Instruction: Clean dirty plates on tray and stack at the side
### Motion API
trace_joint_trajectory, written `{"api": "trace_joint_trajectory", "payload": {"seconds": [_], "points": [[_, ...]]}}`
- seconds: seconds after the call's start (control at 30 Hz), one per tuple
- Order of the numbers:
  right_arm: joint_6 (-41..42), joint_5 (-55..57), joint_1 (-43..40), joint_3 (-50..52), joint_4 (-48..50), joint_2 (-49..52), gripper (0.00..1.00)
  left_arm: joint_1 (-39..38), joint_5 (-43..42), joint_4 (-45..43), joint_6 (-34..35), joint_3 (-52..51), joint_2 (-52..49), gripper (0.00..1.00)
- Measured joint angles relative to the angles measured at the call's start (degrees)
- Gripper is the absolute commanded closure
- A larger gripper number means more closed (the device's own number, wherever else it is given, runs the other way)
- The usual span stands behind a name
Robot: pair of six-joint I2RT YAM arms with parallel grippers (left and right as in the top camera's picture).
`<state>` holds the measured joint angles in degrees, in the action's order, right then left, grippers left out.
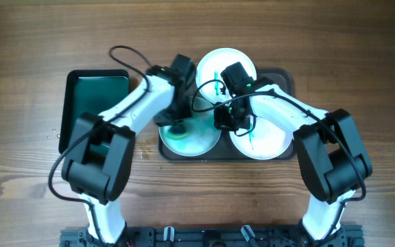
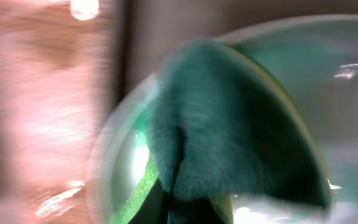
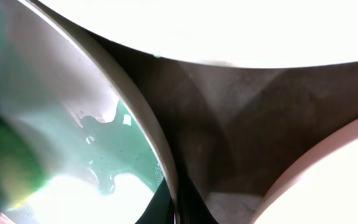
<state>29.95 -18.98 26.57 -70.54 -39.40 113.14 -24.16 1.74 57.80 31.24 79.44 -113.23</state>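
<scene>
Three white plates lie on the dark tray (image 1: 284, 77): one at the back (image 1: 218, 65), one at the front right (image 1: 269, 140) with a thin teal streak, one at the front left (image 1: 199, 142) smeared teal. My left gripper (image 1: 177, 128) is shut on a green sponge (image 2: 229, 124) and presses it on the front left plate (image 2: 107, 168); that view is blurred. My right gripper (image 1: 223, 122) is shut on that plate's rim (image 3: 166, 174), its fingers (image 3: 176, 208) pinching it. A teal smear (image 3: 123, 155) shows inside the rim.
A smaller black tray with a green inside (image 1: 94, 103) stands on the wooden table left of the dark tray. In the right wrist view the back plate (image 3: 229, 25) and the front right plate (image 3: 328, 186) lie close by, with bare tray (image 3: 247, 124) between them.
</scene>
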Motion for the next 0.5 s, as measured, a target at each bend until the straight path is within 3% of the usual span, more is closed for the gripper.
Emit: {"api": "trace_joint_trajectory", "payload": {"seconds": [0.17, 0.5], "points": [[0.0, 0.0, 0.0, 0.0, 0.0, 0.0, 0.96, 4.8, 3.7, 9.0, 1.0, 5.7, 5.0, 0.96], [-1.7, 7.1, 4.2, 0.1, -5.4, -4.4, 0.96, 15.6, 6.1, 14.5, 1.0, 10.7, 24.2, 0.96]]}}
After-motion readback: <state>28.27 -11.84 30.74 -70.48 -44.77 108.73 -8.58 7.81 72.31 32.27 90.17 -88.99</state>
